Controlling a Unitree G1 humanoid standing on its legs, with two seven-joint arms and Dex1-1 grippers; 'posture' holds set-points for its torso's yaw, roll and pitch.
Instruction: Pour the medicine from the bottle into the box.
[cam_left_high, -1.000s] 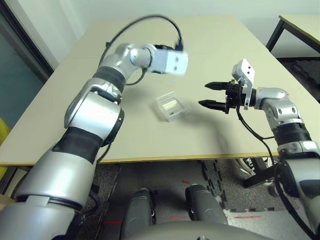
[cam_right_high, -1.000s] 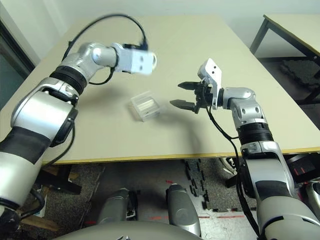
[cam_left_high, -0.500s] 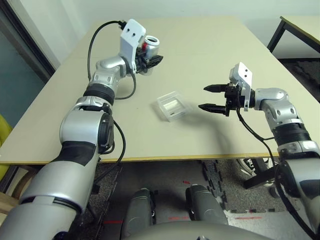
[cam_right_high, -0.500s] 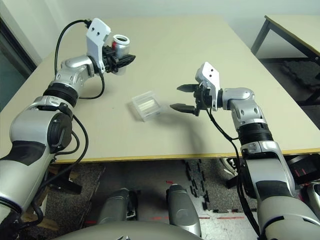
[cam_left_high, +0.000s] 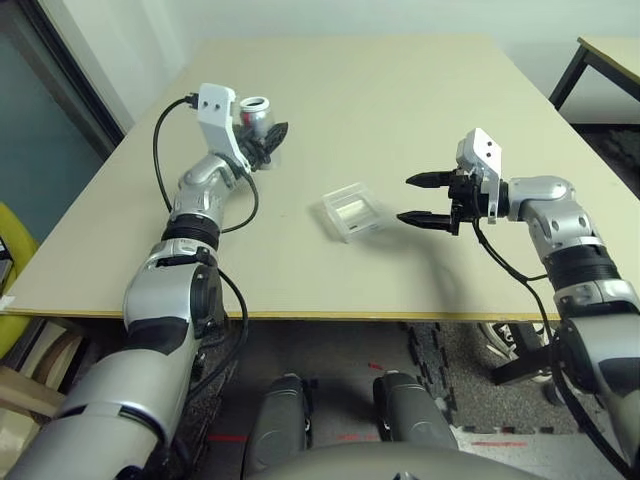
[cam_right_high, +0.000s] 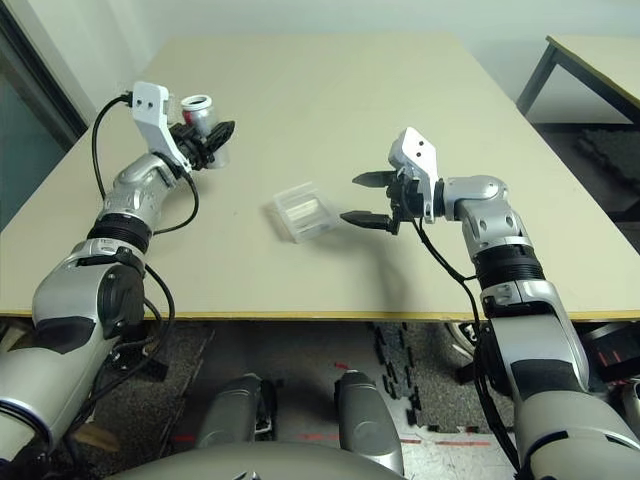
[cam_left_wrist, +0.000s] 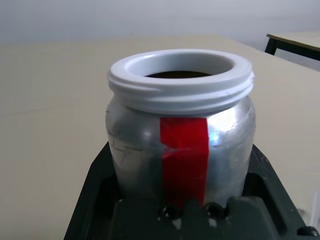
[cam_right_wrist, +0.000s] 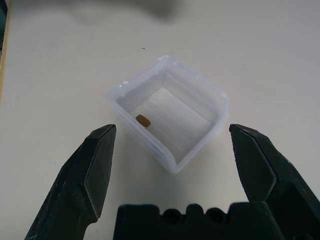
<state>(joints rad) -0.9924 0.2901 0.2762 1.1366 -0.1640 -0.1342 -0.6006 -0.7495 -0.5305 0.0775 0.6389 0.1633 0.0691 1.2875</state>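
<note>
Two things matter here: the bottle (cam_left_wrist: 180, 140) and the box (cam_right_wrist: 167, 112). The bottle is a small shiny metal pot with a red stripe and a white rim. Its cap is off, so the mouth is open. It stands upright in the left gripper (cam_left_high: 262, 140), over the left side of the table (cam_left_high: 400, 90), well away from the box. The left fingers (cam_left_high: 275, 132) are clenched tight around its lower body.

I think the bottle is light and hard, and its smooth metal side may be slippery. Low on the body, below the white rim, looks like the best place to hold it, because the mouth stays free for pouring. Inside the bottle it looks dark, and I cannot tell how much is left in it.

The box is clear thin plastic, so it is likely very light and easy to push away. It sits on the table just in front of the right gripper (cam_right_wrist: 170, 150), whose fingers (cam_right_wrist: 95, 165) are spread wide and hold nothing. One small brown pill (cam_right_wrist: 143, 120) lies in the box.
</note>
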